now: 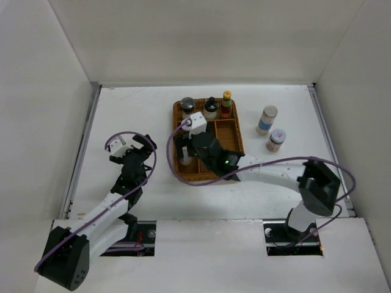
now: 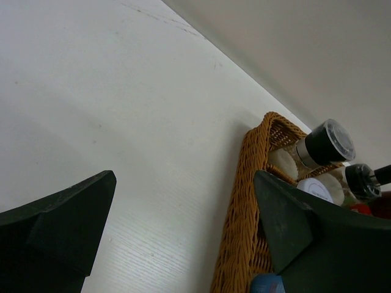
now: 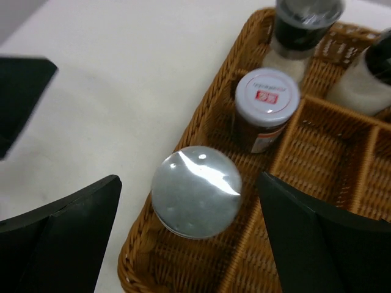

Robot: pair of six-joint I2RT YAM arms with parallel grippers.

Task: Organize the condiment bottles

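Observation:
My right gripper [image 3: 188, 183] is open over the near-left corner of the wicker tray [image 3: 201, 125]. A shaker with a shiny silver-grey lid [image 3: 195, 190] stands there between the jaws, with a gap on both sides. Behind it stand a white-lidded dark jar [image 3: 267, 101] and a dark-capped jar [image 3: 304, 24]. In the top view the tray's back row holds two dark-capped jars [image 1: 187, 105] [image 1: 211, 107] and a red sauce bottle with a yellow cap [image 1: 226, 104]. A blue-labelled cylinder [image 1: 266, 119] and a lilac-lidded shaker [image 1: 276, 140] stand on the table to the right. My left gripper [image 1: 138, 150] is open and empty, left of the tray.
The right arm [image 1: 269, 171] lies across the tray's front edge. The left wrist view shows the tray's left wall [image 2: 244, 201] close to the right finger [image 2: 287, 213], with bare white table between the fingers. White walls enclose the table on three sides.

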